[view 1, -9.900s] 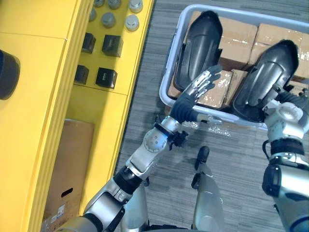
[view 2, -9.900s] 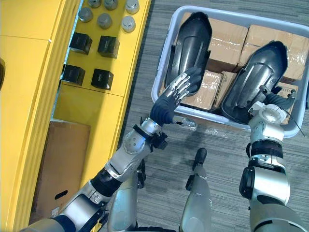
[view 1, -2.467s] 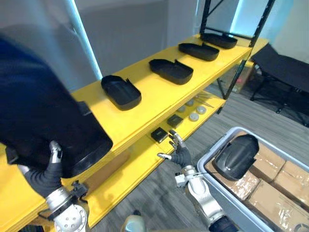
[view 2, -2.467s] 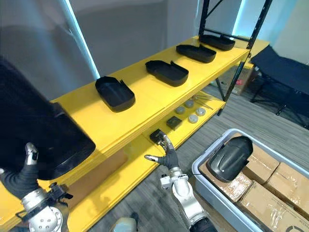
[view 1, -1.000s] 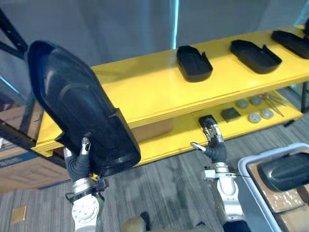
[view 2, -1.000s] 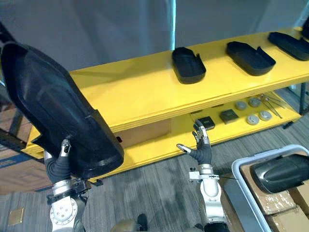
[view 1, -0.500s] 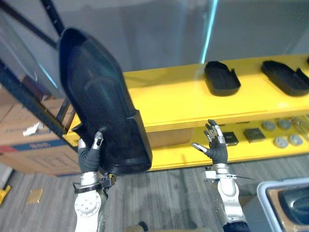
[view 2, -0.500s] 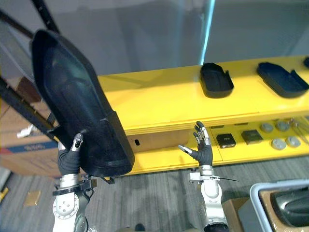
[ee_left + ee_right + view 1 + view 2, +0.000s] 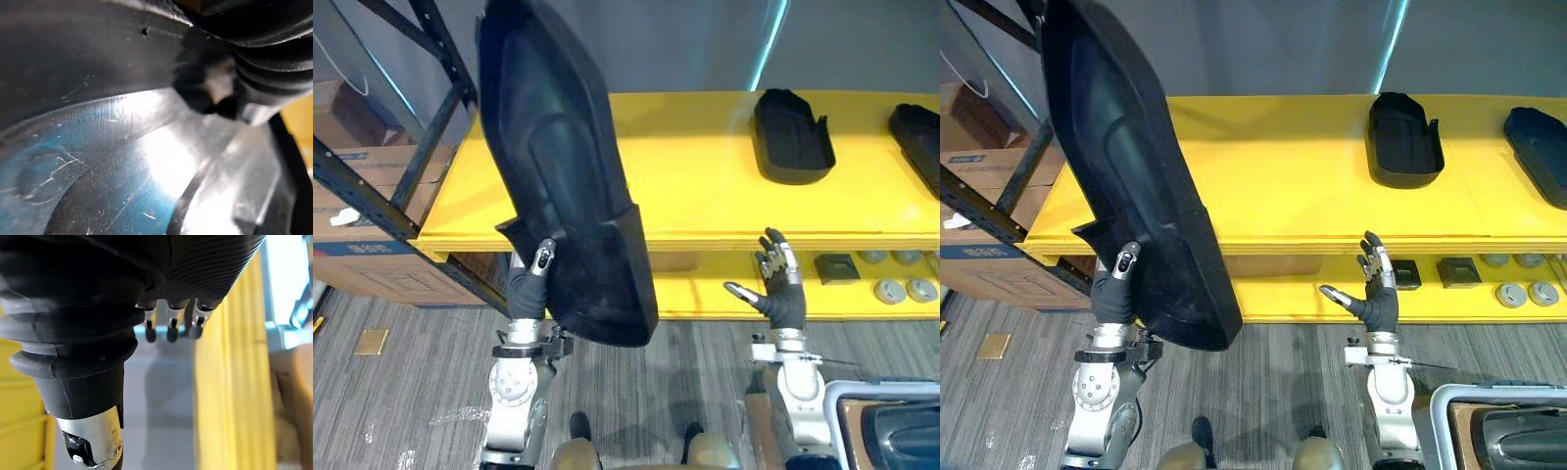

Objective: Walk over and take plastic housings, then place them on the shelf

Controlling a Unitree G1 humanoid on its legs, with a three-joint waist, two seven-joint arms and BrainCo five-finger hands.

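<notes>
Yellow shelf [image 9: 1283,186] runs across in front of me; grey wall [image 9: 1273,44] behind, grey carpet [image 9: 1263,392] below. Black rack frame [image 9: 989,211] and cardboard boxes [image 9: 979,269] at far left. On the top board a second housing [image 9: 1402,137] lies open side up, and a third housing [image 9: 1540,147] sits at the right edge. Lower board [image 9: 1283,304] carries black blocks [image 9: 1457,270] and round discs [image 9: 1511,294]. Grey bin [image 9: 1445,401] at lower right with a fourth housing [image 9: 1528,436] inside.

My left hand [image 9: 1114,289] is clamped on the lower end of the big black housing [image 9: 1136,176], thumb on its front face, fingers behind it. The housing stands nearly upright, leaning a bit, raised in front of the shelf's left part. My left wrist view has its glossy surface right up close. My right hand [image 9: 1376,299] is empty, fingers straight and spread, thumb out, raised before the lower board, well apart from the housing.

Print: one box has a blue label strip, lettering too small to read.
</notes>
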